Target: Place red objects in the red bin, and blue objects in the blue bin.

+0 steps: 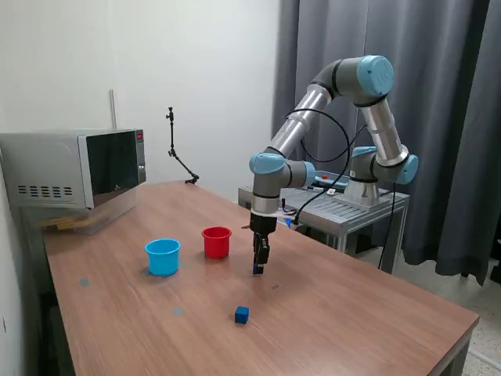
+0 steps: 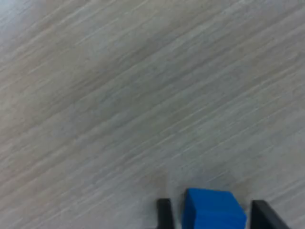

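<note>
Nearest to the camera in the exterior view lies a tiny plain dark blue cube (image 1: 242, 315), alone on the brown wooden table (image 1: 352, 313), towards the front edge and well apart from both cups. Behind it, the black two-finger claw (image 1: 258, 269) of the grey and light blue robot arm (image 1: 313, 102) points straight down and is very low over the table. In the wrist view, a second small dark blue cube (image 2: 214, 210) sits between the two dark fingers (image 2: 164, 213), with a narrow gap visible on each side, so the claw seems slightly open around the cube and not yet pressing on it; if the pads touch it lower down, I cannot tell. The step in hand, as I judge it, is the grasp of this blue cube. The claw has already been told to close on the cube; the next move would be to lift it clear of the table, and carry it towards the exterior view's left, past the small round red plastic cup (image 1: 217, 241), to the small round light blue plastic cup (image 1: 163, 256) that stands beside it. The red cup lies nearer to the claw, so the carrying path should pass above its rim. No red cubes are visible on the table in either view.
</note>
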Robot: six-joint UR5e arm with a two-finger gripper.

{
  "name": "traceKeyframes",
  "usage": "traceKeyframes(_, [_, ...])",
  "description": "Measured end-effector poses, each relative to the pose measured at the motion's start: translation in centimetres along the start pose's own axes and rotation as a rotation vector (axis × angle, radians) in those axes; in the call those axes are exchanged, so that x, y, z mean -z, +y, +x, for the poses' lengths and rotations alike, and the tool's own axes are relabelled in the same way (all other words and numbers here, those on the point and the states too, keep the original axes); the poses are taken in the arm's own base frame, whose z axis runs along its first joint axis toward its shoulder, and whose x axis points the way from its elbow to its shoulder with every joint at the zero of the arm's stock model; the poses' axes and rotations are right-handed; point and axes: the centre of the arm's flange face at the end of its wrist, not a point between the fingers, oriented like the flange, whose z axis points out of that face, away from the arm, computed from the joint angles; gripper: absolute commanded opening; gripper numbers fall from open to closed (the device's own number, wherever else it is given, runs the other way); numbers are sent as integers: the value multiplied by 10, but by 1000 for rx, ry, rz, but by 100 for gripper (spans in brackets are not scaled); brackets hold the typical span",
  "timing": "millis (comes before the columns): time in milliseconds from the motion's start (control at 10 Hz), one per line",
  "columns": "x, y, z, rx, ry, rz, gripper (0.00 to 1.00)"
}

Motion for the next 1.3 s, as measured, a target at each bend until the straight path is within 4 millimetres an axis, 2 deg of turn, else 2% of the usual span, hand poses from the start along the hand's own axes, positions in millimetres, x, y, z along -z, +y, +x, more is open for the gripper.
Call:
traceKeyframes(900, [13, 3, 1, -8, 11, -24, 0])
traceKeyframes(1300, [34, 23, 11, -6, 28, -52, 0])
